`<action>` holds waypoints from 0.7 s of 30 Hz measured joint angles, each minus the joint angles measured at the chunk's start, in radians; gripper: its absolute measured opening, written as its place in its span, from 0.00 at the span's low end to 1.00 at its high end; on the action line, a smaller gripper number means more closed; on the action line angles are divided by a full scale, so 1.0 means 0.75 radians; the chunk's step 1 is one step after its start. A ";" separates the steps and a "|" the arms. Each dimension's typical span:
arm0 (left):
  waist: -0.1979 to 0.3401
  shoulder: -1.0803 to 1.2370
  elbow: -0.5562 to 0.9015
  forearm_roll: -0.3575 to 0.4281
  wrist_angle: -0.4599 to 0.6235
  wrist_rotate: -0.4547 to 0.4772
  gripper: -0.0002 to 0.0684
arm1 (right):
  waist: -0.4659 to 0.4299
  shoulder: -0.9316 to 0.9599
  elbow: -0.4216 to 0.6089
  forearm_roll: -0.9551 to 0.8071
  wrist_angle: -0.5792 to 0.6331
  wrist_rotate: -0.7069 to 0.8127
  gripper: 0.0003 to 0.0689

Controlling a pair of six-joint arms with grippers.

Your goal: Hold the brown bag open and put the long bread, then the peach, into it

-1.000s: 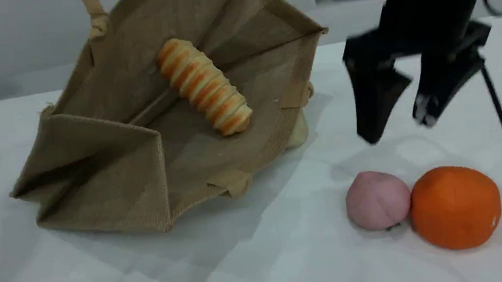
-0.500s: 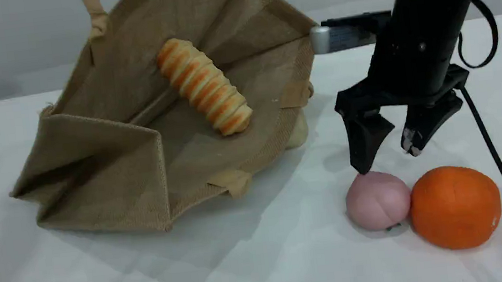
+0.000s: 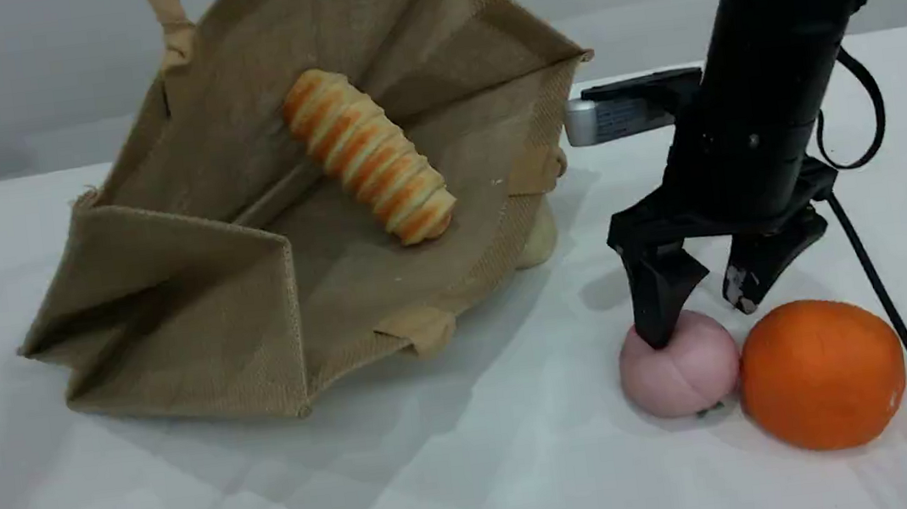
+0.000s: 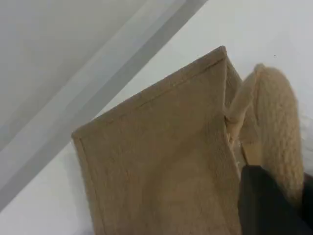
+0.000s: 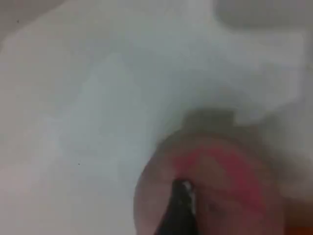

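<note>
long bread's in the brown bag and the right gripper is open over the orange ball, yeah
No: the right gripper is open over the peach, one fingertip on its top, not the orange ball, as the scene view shows. The long bread is in the brown bag.

Brown bag (image 3: 196, 318): coarse woven cloth, matt and rough; its handle (image 4: 276, 112) is a beige cloth strap. Peach (image 3: 685, 373) under the right gripper (image 3: 699, 322) is matt and smooth, the orange ball (image 3: 821, 373) beside it likewise matt. Gripper fingers (image 3: 657, 300): black matt plastic.
</note>
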 joint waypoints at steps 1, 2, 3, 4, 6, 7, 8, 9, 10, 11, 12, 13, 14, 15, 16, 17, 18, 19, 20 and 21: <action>0.000 0.000 0.000 0.000 0.000 0.000 0.14 | 0.000 0.000 0.000 0.000 0.001 0.000 0.79; 0.000 0.000 0.000 0.000 0.000 0.000 0.14 | 0.000 0.000 0.000 0.006 0.007 -0.001 0.78; 0.000 0.000 0.000 -0.001 0.000 0.000 0.14 | 0.000 0.000 0.000 0.009 0.017 -0.002 0.75; 0.000 0.000 0.000 -0.001 0.000 0.000 0.14 | 0.000 0.000 0.000 0.009 0.030 -0.002 0.72; 0.000 0.000 0.000 -0.001 0.000 0.000 0.14 | 0.000 0.000 0.000 0.009 0.061 -0.002 0.63; 0.000 0.000 0.000 -0.001 0.000 0.000 0.14 | 0.003 0.000 0.000 0.013 0.080 -0.001 0.58; 0.000 0.000 0.000 -0.001 0.000 0.000 0.14 | 0.011 0.000 0.000 0.013 0.094 -0.001 0.52; 0.000 0.000 0.000 -0.001 0.000 0.000 0.14 | 0.015 0.000 0.000 0.014 0.106 -0.001 0.47; 0.000 0.000 0.000 -0.001 0.000 0.000 0.14 | 0.021 0.000 0.000 0.016 0.116 -0.003 0.40; 0.000 0.000 0.000 -0.001 0.000 0.000 0.14 | 0.031 -0.001 0.000 0.010 0.118 -0.007 0.34; 0.000 0.000 0.000 -0.001 0.000 0.000 0.14 | 0.040 -0.001 0.000 0.010 0.125 -0.014 0.28; 0.000 0.000 0.000 -0.001 0.000 0.000 0.14 | 0.046 -0.001 0.000 0.010 0.130 -0.024 0.23; 0.000 0.000 0.000 -0.001 0.000 0.000 0.14 | 0.057 -0.001 0.000 0.014 0.133 -0.028 0.18; 0.000 0.000 0.000 -0.001 0.000 0.000 0.14 | 0.065 -0.001 0.000 0.013 0.136 -0.034 0.13; 0.000 0.000 0.000 -0.001 0.000 0.000 0.14 | 0.067 -0.004 0.000 0.013 0.145 -0.038 0.09; 0.000 0.000 0.000 -0.001 0.000 0.000 0.14 | 0.072 -0.005 0.000 0.018 0.147 -0.038 0.06; 0.000 0.000 0.000 -0.001 0.000 0.000 0.14 | 0.074 -0.011 0.000 0.013 0.150 -0.038 0.04; 0.000 0.000 0.000 -0.001 0.000 0.000 0.14 | 0.074 -0.018 0.000 0.006 0.153 -0.038 0.03; 0.000 0.000 0.000 -0.001 0.000 0.000 0.14 | 0.074 -0.026 -0.001 -0.003 0.155 -0.038 0.02; 0.000 0.000 0.000 -0.001 0.000 0.000 0.14 | 0.071 -0.040 -0.002 -0.010 0.158 -0.038 0.02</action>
